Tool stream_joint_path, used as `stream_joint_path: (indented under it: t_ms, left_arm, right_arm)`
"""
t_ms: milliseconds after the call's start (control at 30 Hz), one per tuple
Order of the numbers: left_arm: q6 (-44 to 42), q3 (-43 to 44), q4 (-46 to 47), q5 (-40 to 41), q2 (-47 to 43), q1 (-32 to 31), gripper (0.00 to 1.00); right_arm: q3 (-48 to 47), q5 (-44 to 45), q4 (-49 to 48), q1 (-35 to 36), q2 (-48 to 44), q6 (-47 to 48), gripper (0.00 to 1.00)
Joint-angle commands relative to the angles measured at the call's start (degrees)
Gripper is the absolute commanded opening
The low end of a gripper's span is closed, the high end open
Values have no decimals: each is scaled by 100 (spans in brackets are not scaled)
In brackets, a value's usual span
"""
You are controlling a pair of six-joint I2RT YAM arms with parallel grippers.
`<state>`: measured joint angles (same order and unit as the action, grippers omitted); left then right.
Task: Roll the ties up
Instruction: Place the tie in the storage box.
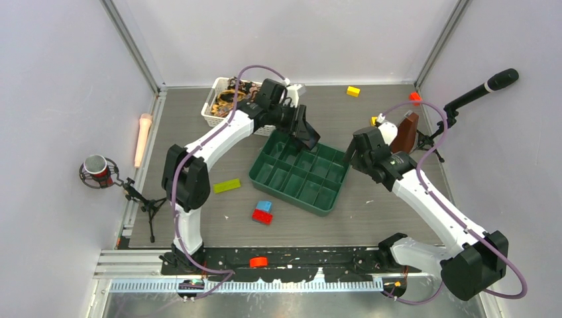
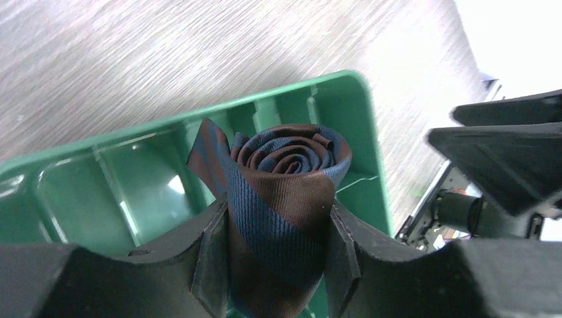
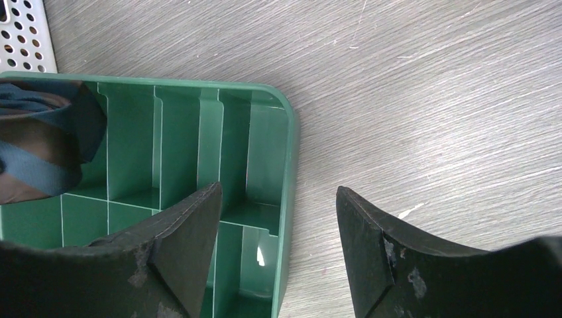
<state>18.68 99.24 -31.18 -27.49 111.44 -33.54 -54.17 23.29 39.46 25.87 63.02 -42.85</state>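
Note:
A rolled tie (image 2: 286, 189), striped navy and brown, stands on end between the fingers of my left gripper (image 2: 277, 222), which is shut on it over a corner compartment of the green divided tray (image 2: 301, 85). From above, that gripper (image 1: 307, 132) hangs over the tray's far corner (image 1: 301, 199) and hides the roll. More ties (image 1: 232, 93) lie heaped in a white basket (image 1: 213, 114). My right gripper (image 3: 278, 192) is open and empty, its fingers astride the tray's rim (image 3: 289, 152); the rolled tie (image 3: 43, 149) shows at the left. This gripper (image 1: 349, 158) sits at the tray's right corner.
Loose bricks lie around: yellow (image 1: 353, 91), red (image 1: 415, 97), a flat lime one (image 1: 226, 185), blue (image 1: 264, 206) beside red (image 1: 262, 216). A brown object (image 1: 407, 132) and a microphone stand (image 1: 480, 89) are at the right, another microphone (image 1: 98, 171) at the left.

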Motion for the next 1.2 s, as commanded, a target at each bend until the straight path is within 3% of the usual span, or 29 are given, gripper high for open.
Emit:
stream_joint_path:
  t_ms: [0, 533, 1167]
  left_arm:
    - [111, 660, -118, -382, -377, -347, 38]
    - [-376, 419, -695, 639, -25, -423, 37]
    - [-653, 337, -791, 1052, 304, -227, 36]
  right_arm:
    - [28, 257, -21, 5, -161, -116, 70]
    - [87, 345, 29, 6, -188, -103, 70]
    - [116, 336, 61, 5, -110, -119, 70]
